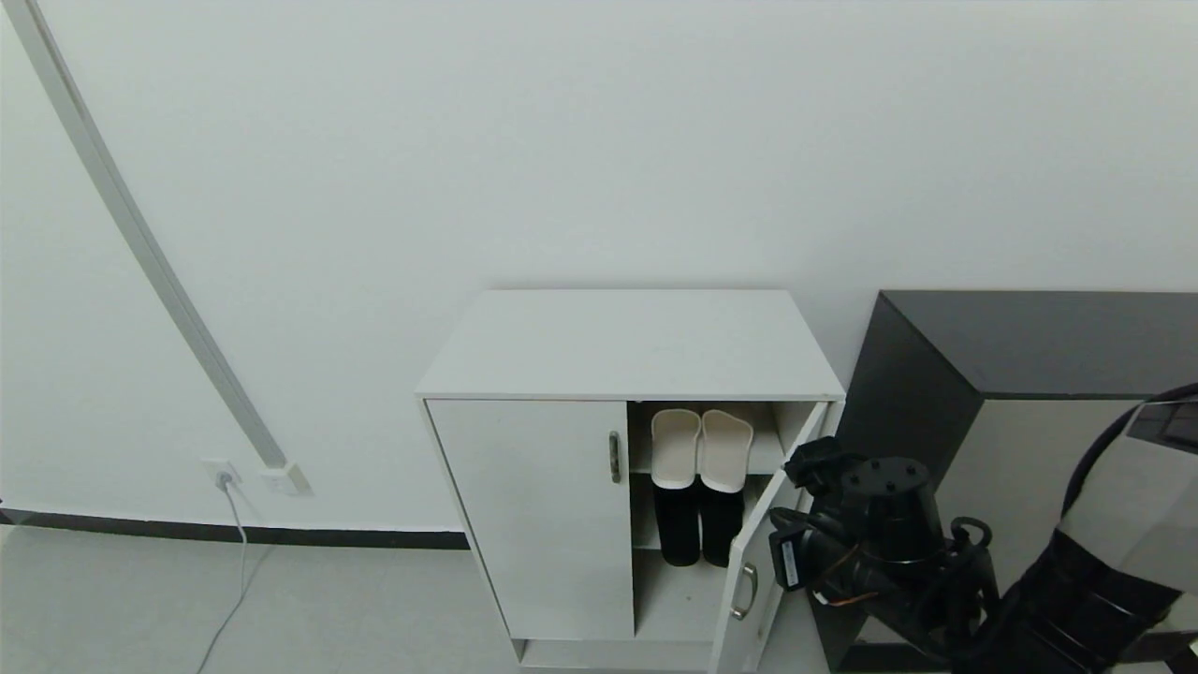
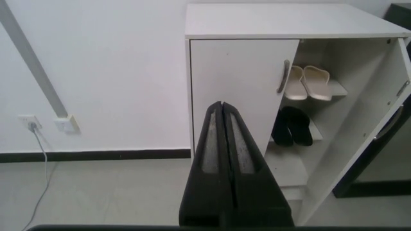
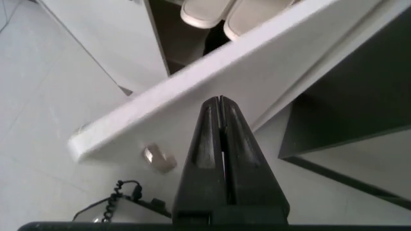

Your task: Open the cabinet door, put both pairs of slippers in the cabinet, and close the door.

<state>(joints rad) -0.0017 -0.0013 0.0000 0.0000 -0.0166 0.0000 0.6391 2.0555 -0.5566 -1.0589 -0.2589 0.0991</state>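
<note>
Right pincer (image 3: 220, 102) narrow, holding nothing, just beside outer face of swung-out right door (image 1: 749, 552). Left pincer (image 2: 221, 106) likewise narrow, nothing held. White slippers (image 1: 702, 447) on upper shelf (image 1: 769, 459), black slippers (image 1: 691, 524) below, inside cabinet (image 1: 627, 346). Door likely stiff, light, hinged: push flat near handle (image 1: 744, 592), no grasp needed.

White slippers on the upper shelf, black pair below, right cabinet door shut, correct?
No: the right cabinet door is open, as the head view shows. White slippers on the upper shelf, black pair below: that holds.
</note>
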